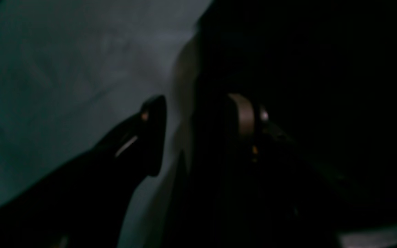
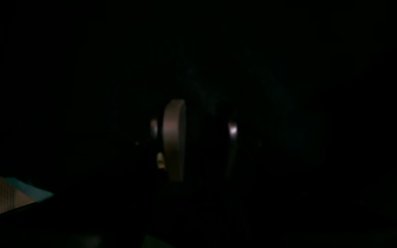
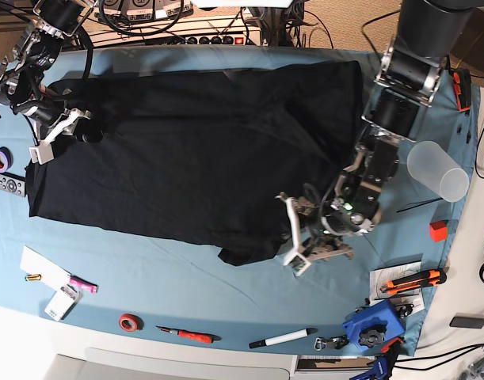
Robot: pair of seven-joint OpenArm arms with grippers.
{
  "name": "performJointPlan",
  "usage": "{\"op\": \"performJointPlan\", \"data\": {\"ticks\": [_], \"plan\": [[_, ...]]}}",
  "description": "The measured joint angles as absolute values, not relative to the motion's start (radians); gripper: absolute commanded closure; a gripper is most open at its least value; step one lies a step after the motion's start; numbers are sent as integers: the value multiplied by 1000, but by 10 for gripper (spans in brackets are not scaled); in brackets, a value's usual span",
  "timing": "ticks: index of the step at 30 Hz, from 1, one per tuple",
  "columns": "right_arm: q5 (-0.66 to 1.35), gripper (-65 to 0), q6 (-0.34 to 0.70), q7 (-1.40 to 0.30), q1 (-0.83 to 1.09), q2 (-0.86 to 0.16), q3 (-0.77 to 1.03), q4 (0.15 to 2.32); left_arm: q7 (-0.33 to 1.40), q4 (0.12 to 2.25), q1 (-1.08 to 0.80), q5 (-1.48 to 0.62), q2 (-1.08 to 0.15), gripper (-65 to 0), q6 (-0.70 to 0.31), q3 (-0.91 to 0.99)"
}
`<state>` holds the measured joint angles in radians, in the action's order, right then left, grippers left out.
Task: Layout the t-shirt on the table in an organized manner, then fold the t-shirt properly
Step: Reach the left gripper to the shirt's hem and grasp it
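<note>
So the t-shirt point(image 3: 194, 158) is spread dark side up across the middle and far part of the table point(image 3: 186, 273). It's mostly flat, with a rumpled bit sticking out at the near edge and one end reaching the far left corner. No print showing from here.

It's a big, floppy, light piece of cloth, so we reckon it'll drape and drag instead of holding any shape. Pull one corner and the rest will trail and bunch on the blue cover. Best places to grab look like hems and corners, pinching a single layer at the edge, not the middle.

Our left gripper point(image 3: 299, 233) is down by that rumpled near edge. On the left wrist view its fingers stand apart, one over bare blue cloth and the other over the black fabric, nothing pinched between them yet as far as we can see. Our right gripper point(image 3: 58, 131) is at the shirt's far left end. Its wrist view is almost pure black, the two pads look apart, but whether fabric sits between them we can't tell.

Clutter-wise: a clear plastic cup point(image 3: 438, 170) sits just beside the left arm and would tip easily. There's a tape roll point(image 3: 0, 161) by the right gripper. Along the near edge we've got a marker point(image 3: 283, 338), a small red ring point(image 3: 130, 322) and an orange-handled cutter point(image 3: 412, 281). All of them are off the shirt, but a dragged hem could sweep them
</note>
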<state>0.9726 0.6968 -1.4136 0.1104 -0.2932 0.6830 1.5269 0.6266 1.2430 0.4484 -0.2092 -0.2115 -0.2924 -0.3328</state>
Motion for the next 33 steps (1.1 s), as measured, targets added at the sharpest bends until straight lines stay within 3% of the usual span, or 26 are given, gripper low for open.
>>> {"op": "performJointPlan", "data": {"ticks": [13, 24, 26, 29, 33], "plan": [[973, -161, 697, -1414, 110, -293, 683, 1527, 516, 1240, 450, -104, -178, -288, -292, -333], [969, -161, 697, -1414, 110, -293, 683, 1527, 427, 1008, 542, -84, -141, -283, -292, -332], [969, -161, 697, -1413, 110, -293, 683, 1527, 423, 987, 562, -87, -129, -220, -262, -333], [970, -161, 697, -1413, 110, -293, 683, 1527, 425, 981, 564, -88, -120, 0, -201, -333], [970, -161, 697, -1413, 110, -293, 683, 1527, 521, 983, 562, -90, -120, 0, -136, -332]]}}
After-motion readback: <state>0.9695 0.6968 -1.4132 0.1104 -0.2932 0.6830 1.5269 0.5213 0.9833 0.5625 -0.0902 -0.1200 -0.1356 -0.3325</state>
